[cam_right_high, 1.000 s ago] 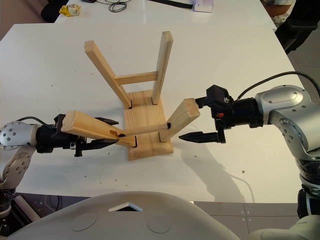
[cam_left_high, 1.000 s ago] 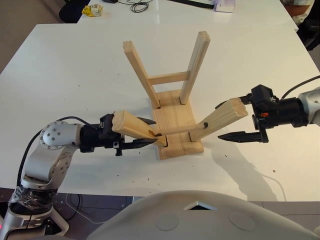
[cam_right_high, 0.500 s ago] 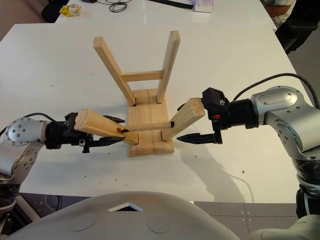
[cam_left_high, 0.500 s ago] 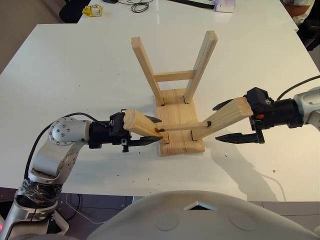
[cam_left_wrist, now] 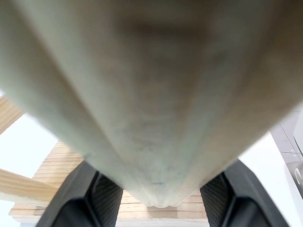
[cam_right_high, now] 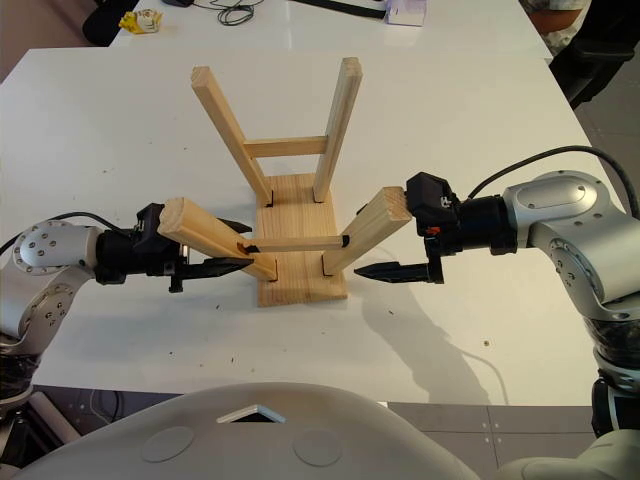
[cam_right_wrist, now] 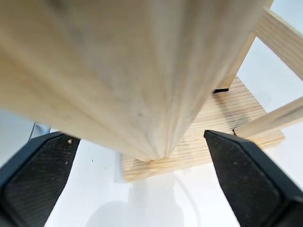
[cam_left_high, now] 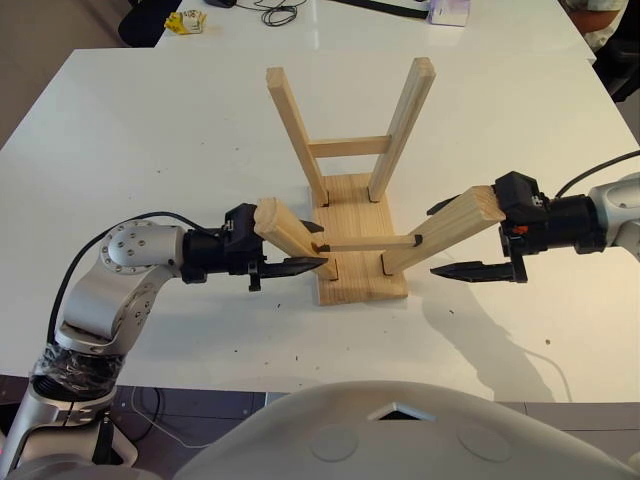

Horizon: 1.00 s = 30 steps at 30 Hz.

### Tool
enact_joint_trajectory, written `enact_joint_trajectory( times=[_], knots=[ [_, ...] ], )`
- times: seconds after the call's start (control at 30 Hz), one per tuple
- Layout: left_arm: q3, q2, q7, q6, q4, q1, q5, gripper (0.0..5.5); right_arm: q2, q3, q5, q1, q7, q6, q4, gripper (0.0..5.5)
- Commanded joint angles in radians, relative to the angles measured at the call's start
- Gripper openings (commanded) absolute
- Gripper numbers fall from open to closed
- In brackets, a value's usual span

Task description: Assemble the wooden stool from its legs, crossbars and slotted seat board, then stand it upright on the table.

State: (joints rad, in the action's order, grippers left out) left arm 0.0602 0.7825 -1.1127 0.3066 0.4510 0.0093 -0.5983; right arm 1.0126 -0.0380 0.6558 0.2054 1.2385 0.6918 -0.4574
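Note:
The wooden stool lies upside down on the white table (cam_left_high: 130, 130), its slotted seat board (cam_left_high: 362, 282) flat on the surface. Two far legs (cam_left_high: 296, 135) stand up from it, joined by a crossbar (cam_left_high: 350, 147). The two near legs splay outward, linked by a second crossbar (cam_left_high: 365, 243). My left gripper (cam_left_high: 318, 246) is shut on the left near leg (cam_left_high: 283, 225), with fingers (cam_left_wrist: 97, 196) on both sides of it. My right gripper (cam_left_high: 434, 241) is open around the right near leg (cam_left_high: 450, 222); its upper finger is at the wood and its lower finger (cam_left_high: 470, 270) hangs clear below.
On a second table beyond the far edge of this one lie a yellow item (cam_left_high: 186, 20), some cables (cam_left_high: 280, 12) and a white box (cam_left_high: 447, 10). The table's front edge runs just below both arms. Bare surface lies to the left and right of the stool.
The left gripper has moved right with its leg, which now stands steeper. The whole stool has shifted a little to the right and away. The right gripper has barely moved.

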Motion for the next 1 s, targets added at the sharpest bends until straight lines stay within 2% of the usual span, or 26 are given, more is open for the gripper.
enact_joint_trajectory(
  times=[0.03, 0.67, 1.0],
  knots=[
    [0.038, 0.038, 0.033, 0.095, -0.019, 0.011, 0.052, 2.06, -0.022, -0.038, -0.012, 0.004, -0.003, -0.009, -0.02, 4.71],
    [0.056, 0.07, -0.052, 0.088, -0.099, -0.014, 0.031, 2.06, -0.06, -0.08, -0.001, 0.037, 0.028, -0.01, -0.038, 4.71],
    [0.047, 0.095, -0.1, 0.016, -0.156, 0.004, 0.064, 2.06, -0.061, -0.086, -0.03, 0.044, 0.052, -0.043, -0.004, 4.71]
  ],
)
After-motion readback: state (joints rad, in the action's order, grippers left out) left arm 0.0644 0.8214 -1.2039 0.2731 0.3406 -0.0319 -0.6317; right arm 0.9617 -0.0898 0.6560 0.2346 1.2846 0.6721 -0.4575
